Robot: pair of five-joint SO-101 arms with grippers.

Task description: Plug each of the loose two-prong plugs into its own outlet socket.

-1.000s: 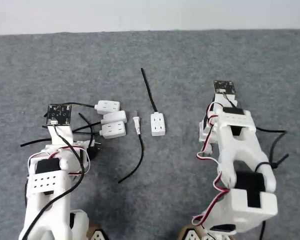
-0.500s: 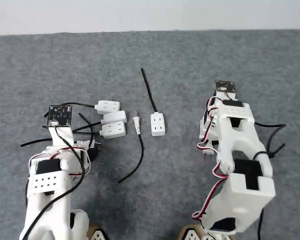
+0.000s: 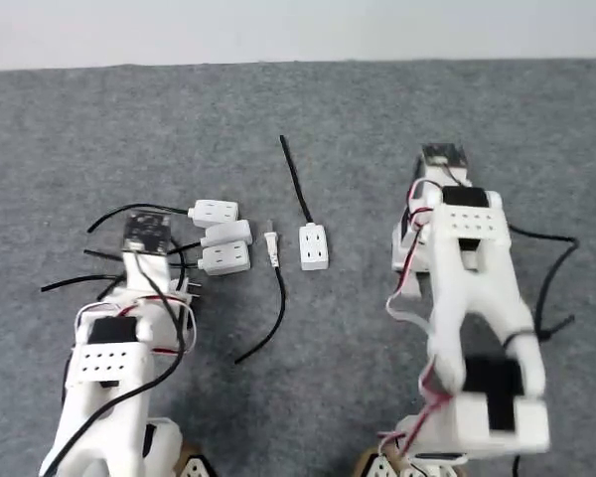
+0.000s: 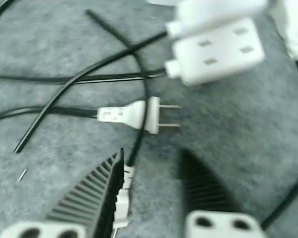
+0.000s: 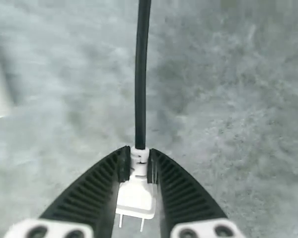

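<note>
Right gripper [image 5: 137, 156] is clamped on a white plug [image 5: 135, 198], pinching it at the neck where its black cord [image 5: 141, 74] leaves. The prongs point back toward the wrist and the cord runs away over the grey carpet [image 5: 228, 99].

Left gripper [image 4: 152, 154] hangs with its fingers apart just short of a second plug [image 4: 131, 113]. That plug lies flat, prongs aimed toward a white outlet socket [image 4: 216, 52] a little beyond, and a stray cord [image 4: 114, 37] crosses at its flange. Farther out in the high view, a third plug [image 3: 271, 244] lies just beside a lone socket [image 3: 314, 246], with three bunched sockets [image 3: 226, 235] to one side.

Several risks follow from this. The held plug probably has to be turned before it can enter anything, and with so narrow a pinch it may swivel in the jaws when pushed. The sockets sit loose, so a push could slide one away rather than seat the prongs. On the left, closing now might trap the stray cord along with the plug.
</note>
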